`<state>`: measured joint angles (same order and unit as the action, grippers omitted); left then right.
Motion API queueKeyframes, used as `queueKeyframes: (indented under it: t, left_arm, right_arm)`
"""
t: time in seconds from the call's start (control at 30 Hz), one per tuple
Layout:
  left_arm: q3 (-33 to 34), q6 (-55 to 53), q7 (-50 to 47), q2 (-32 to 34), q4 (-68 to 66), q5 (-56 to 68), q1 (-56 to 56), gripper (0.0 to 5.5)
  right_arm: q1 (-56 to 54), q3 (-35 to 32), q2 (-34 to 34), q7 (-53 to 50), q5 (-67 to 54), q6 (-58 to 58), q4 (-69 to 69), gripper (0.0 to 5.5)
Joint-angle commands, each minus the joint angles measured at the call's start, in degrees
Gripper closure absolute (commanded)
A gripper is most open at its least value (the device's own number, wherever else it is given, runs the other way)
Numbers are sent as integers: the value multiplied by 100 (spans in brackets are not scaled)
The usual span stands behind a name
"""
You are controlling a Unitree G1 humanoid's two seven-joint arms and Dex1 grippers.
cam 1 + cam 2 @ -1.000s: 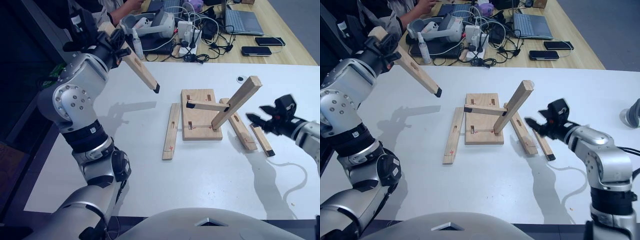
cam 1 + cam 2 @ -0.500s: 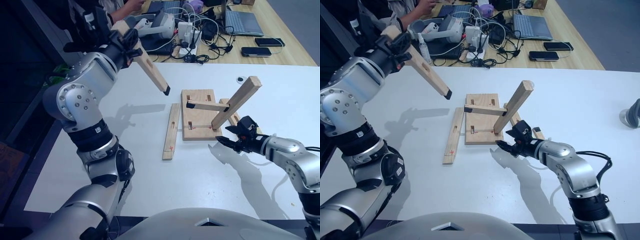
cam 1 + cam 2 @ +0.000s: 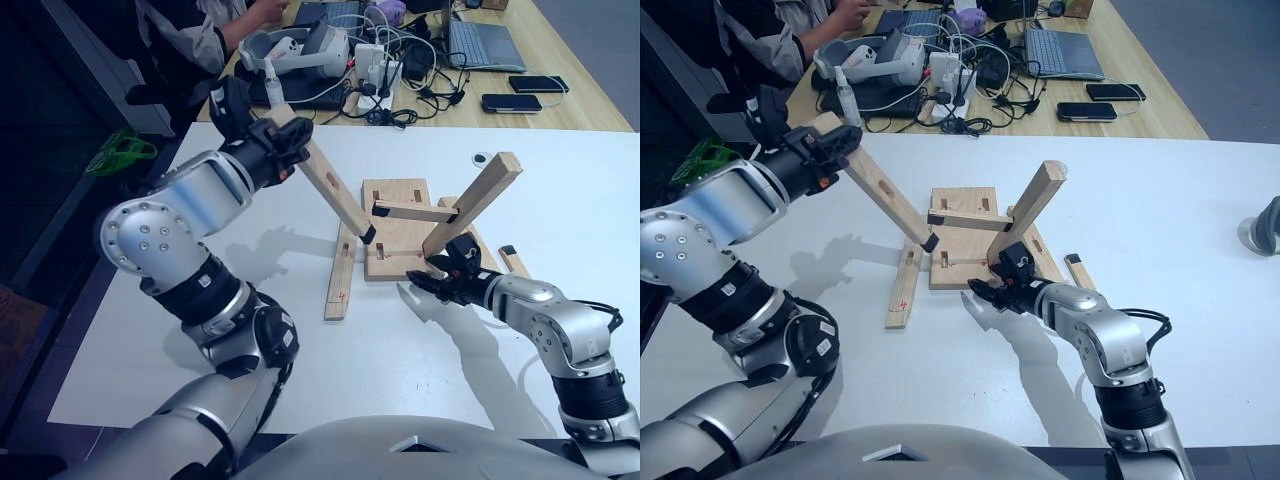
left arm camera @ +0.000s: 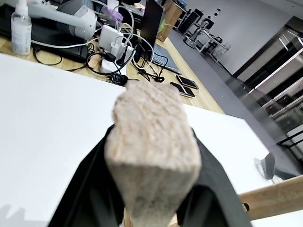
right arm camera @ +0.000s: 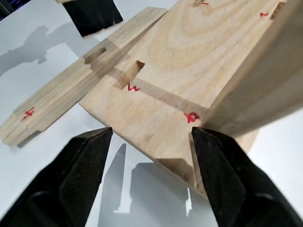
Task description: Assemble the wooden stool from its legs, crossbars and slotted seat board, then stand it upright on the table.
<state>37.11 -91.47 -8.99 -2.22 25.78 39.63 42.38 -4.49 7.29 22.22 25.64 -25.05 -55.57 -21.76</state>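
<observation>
The slotted seat board lies flat on the white table. One leg stands tilted in its near right slot, with a crossbar joined to it. My left gripper is shut on another leg, held slanted with its black tip just above the board's left edge; the leg's end grain sits between the black fingers. My right gripper is open at the board's near right corner, beside the standing leg's foot. A loose leg lies left of the board.
Right of the board lie another leg and a short crossbar. A small dark disc sits on the far table. Behind stands a wooden desk with laptops, phones, cables and a headset. The near table is free.
My left arm has swung the held leg down and right, to the board's left edge. My right gripper has come in from the table's right side to the board's near right corner.
</observation>
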Motion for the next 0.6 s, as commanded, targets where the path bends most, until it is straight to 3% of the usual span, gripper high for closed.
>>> queueKeyframes:
  t: [0.03, 0.37, 0.6]
  left_arm:
    - [51, -99, -158, -346, 151, -208, 6, 448]
    - [-295, -37, -530, -1328, 832, -1021, -738, 448]
    - [346, 83, -409, -1599, 827, -940, -338, 448]
  right_arm:
    - [-95, -33, -175, -158, -97, -250, -158, 235]
    - [19, -420, 356, -14, -140, -413, -389, 235]
    - [51, -572, 558, 81, -109, -356, -261, 235]
